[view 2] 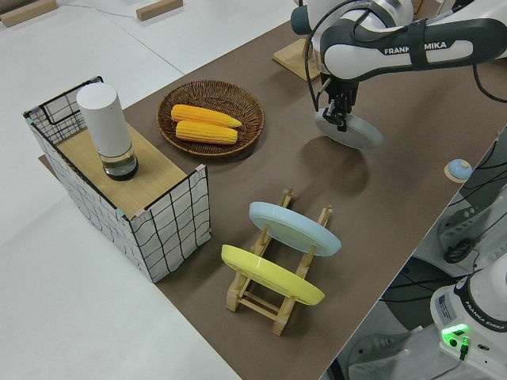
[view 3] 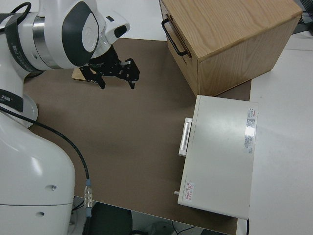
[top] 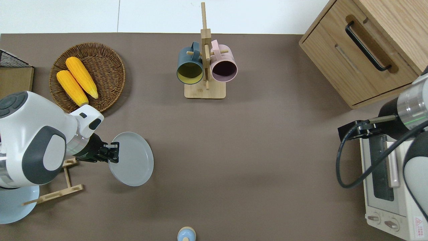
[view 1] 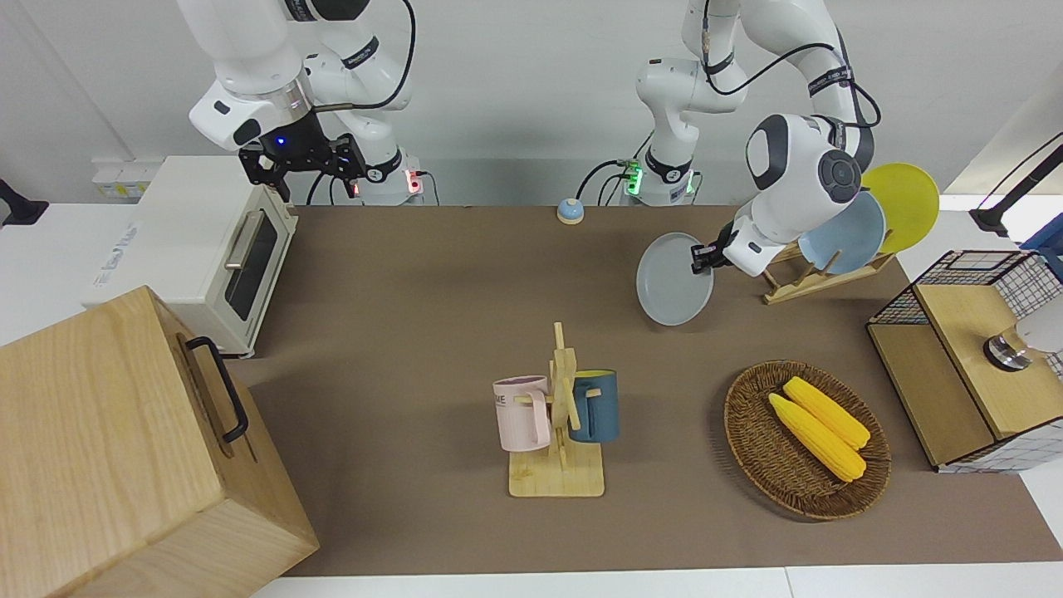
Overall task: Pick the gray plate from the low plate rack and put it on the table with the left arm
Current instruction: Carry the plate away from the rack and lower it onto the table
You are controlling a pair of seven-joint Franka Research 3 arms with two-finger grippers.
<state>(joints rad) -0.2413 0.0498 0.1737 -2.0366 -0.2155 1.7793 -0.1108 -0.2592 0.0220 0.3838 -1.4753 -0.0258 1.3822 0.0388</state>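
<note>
Gray plate hangs clear of the low plate rack, tilted in the air above the brown counter. Going across the overhead view: the rack sits at the left arm's end of the counter with a light-blue plate and a yellow plate in its slots. The left gripper is opening at the gray plate's rim, over bare mat between the rack and the mug stand. The corn basket lies farther from the robots than the gripper, holding two yellow cobs. The mug stand carries a dark-blue mug and a pink one. At the right arm's end stand a wooden cabinet and a white toaster oven. The right gripper is parked, its fingers spread apart.
</note>
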